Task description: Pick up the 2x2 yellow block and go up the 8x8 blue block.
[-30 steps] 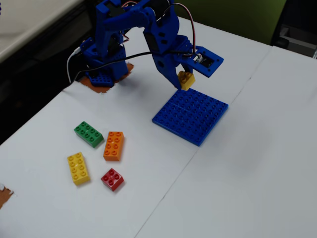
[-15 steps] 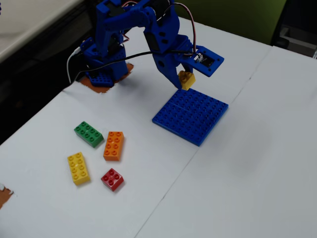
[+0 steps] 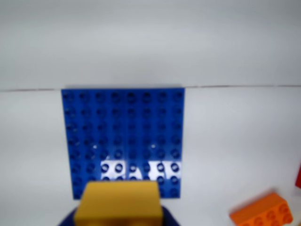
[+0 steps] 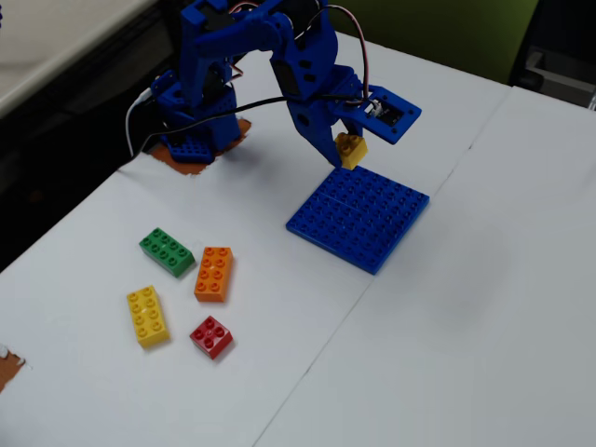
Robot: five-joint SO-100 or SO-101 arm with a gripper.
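The 2x2 yellow block [image 4: 351,149] is held in my blue gripper [image 4: 345,152], lifted above the table at the near-arm edge of the 8x8 blue block [image 4: 359,217]. In the wrist view the yellow block [image 3: 119,204] fills the bottom middle, blurred, between the blue jaws, and the blue baseplate [image 3: 123,127] lies flat just beyond it. My gripper [image 3: 119,214] is shut on the yellow block. The block hangs clear of the plate's studs.
On the white table to the left in the fixed view lie a green brick [image 4: 167,251], an orange eight-stud brick [image 4: 214,273], a longer yellow brick [image 4: 147,316] and a red brick [image 4: 211,336]. The orange brick [image 3: 262,214] shows at the wrist view's bottom right.
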